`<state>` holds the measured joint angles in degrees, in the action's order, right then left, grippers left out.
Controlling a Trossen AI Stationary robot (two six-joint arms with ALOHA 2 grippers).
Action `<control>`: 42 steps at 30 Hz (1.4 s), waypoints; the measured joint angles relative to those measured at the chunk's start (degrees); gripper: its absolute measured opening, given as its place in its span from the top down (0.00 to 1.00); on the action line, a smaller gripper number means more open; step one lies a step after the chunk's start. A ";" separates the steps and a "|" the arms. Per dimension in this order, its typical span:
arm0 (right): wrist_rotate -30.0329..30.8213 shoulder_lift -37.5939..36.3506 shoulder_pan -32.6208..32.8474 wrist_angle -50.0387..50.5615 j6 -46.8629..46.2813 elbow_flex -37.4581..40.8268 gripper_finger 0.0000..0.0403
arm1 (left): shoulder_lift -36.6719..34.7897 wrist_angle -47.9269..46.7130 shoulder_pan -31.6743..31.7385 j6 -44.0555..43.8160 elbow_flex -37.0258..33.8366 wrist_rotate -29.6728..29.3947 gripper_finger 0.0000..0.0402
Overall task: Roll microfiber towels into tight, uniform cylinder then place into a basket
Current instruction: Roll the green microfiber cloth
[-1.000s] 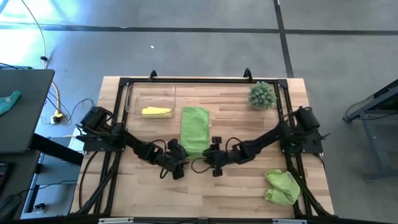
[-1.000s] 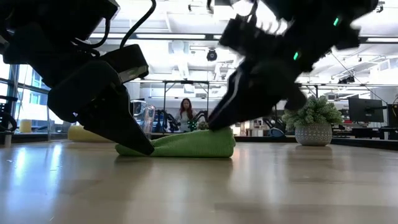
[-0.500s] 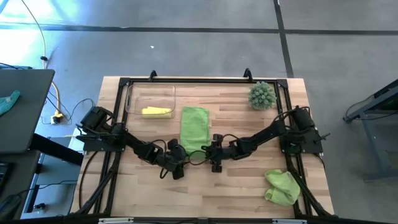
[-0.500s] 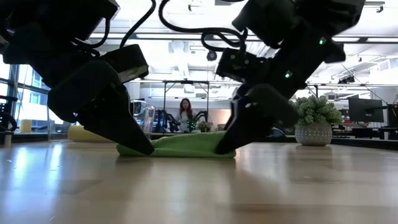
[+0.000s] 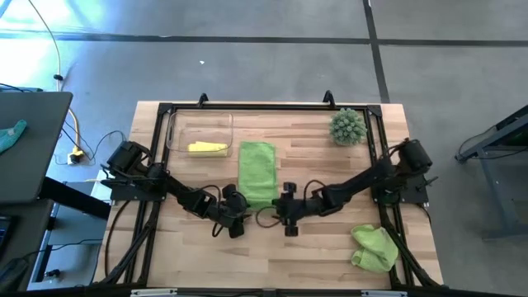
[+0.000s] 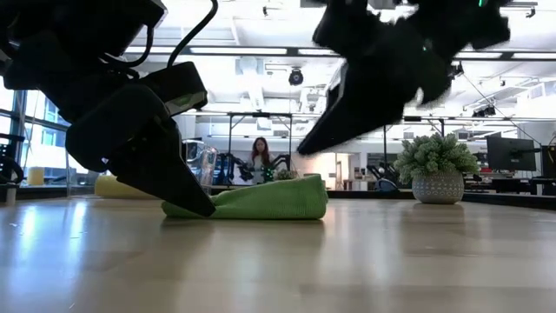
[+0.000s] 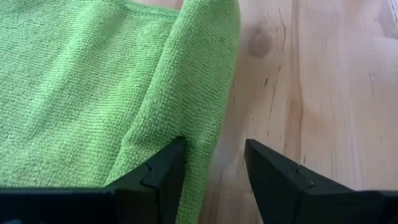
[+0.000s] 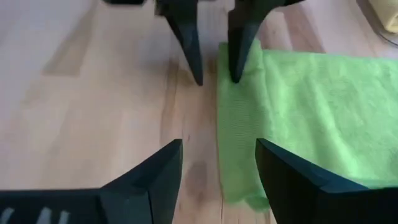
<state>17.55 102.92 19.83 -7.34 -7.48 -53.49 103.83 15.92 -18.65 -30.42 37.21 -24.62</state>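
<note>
Two grippers work at the near end of the flat light green microfiber towel (image 5: 258,170), mid-surface. Left gripper (image 7: 214,163), part open, straddles its folded corner; right gripper (image 8: 219,163) hovers open. Both should probably pinch evenly, then roll straight.
</note>
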 joint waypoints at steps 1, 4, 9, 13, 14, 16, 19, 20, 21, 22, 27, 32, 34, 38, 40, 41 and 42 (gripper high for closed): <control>0.64 1.20 -0.05 -1.15 0.06 0.00 0.52 | 0.00 0.00 0.00 -0.02 0.00 0.00 0.61; 1.17 4.40 -1.01 -4.04 0.02 -0.02 0.52 | 0.00 0.02 0.00 0.02 0.00 0.00 0.61; 1.40 6.74 -3.10 -4.53 -0.21 0.03 0.52 | 0.00 0.02 0.00 0.01 0.00 0.00 0.61; -4.88 8.39 -4.32 -4.53 -1.52 0.00 0.52 | 0.00 0.04 0.00 0.01 0.00 0.00 0.61; -5.34 8.71 -4.47 -4.65 -1.47 -0.04 0.52 | 0.00 0.11 0.00 0.01 0.00 0.00 0.61; -5.67 9.36 -4.68 -4.98 -1.53 -0.14 0.52 | 0.00 0.14 0.00 0.01 0.00 0.00 0.61; -5.59 10.19 -4.93 -4.35 -2.10 -0.20 0.52 | -0.01 0.22 0.00 -0.03 -0.02 -0.02 0.61; -5.61 10.28 -4.97 -3.92 -3.00 -0.28 0.52 | -0.49 0.24 0.00 -0.06 -0.02 0.00 0.61; -5.61 10.29 -5.08 -3.16 -3.90 -0.35 0.52 | -1.02 -0.05 -0.14 -0.06 -0.04 0.18 0.61; -5.64 10.29 -5.20 -2.46 -5.04 -0.39 0.52 | -1.57 -0.58 -0.22 0.01 -0.05 0.50 0.61; -6.93 10.29 -6.04 0.12 -9.98 -0.52 0.60 | -5.79 -3.44 -0.74 1.75 -0.31 2.02 0.61; -9.47 10.20 -7.16 0.11 -13.20 -0.38 0.75 | -10.89 -9.30 -1.56 1.90 -0.20 2.54 0.60; -10.15 10.17 -7.62 0.29 -13.27 -0.37 0.82 | -13.22 -10.95 -2.38 1.88 -0.30 2.15 0.60; -14.05 10.16 -8.72 -0.30 -13.47 -0.31 0.95 | -17.10 -10.15 -4.33 2.08 -0.15 1.56 0.60; -18.55 10.11 -9.70 -1.06 -13.53 -0.28 0.98 | -17.91 -9.12 -5.09 2.10 -0.02 -0.37 0.60; -21.52 10.12 -10.28 -1.62 -13.91 -0.21 0.98 | -18.22 -9.35 -5.50 2.25 -0.08 -1.83 0.60; -24.89 10.20 -10.91 -2.41 -14.88 -0.09 0.97 | -18.34 -9.47 -5.94 2.99 -0.11 -3.27 0.60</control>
<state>-7.34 113.12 8.92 -9.75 -22.36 -53.58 85.49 6.45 -24.59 -27.43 37.10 -27.90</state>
